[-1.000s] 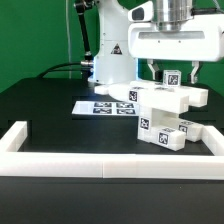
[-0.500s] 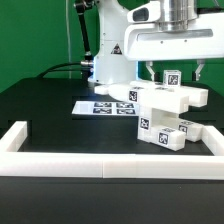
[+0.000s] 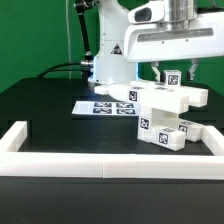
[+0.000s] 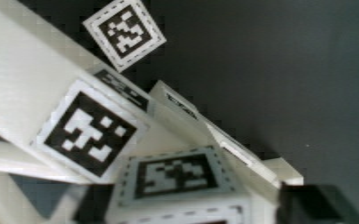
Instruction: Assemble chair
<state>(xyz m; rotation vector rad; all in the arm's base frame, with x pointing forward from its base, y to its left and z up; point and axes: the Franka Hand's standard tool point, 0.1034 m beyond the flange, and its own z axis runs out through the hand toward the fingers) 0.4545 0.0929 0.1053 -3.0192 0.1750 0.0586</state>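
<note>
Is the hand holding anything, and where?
Cannot tell: the hand brackets the chair's top tagged piece by its two sides, contact unclear.

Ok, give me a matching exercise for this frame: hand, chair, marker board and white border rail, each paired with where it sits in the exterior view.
1. hand
2. chair
3. marker board
4. white border rail

A. runs along the table's near edge
B. lies flat, to the exterior view's left of the chair
C. highest up, straddling the chair's top
D. stacked tagged blocks on the exterior view's right

Pairs: 1-C, 2-D, 3-B, 4-A.
</note>
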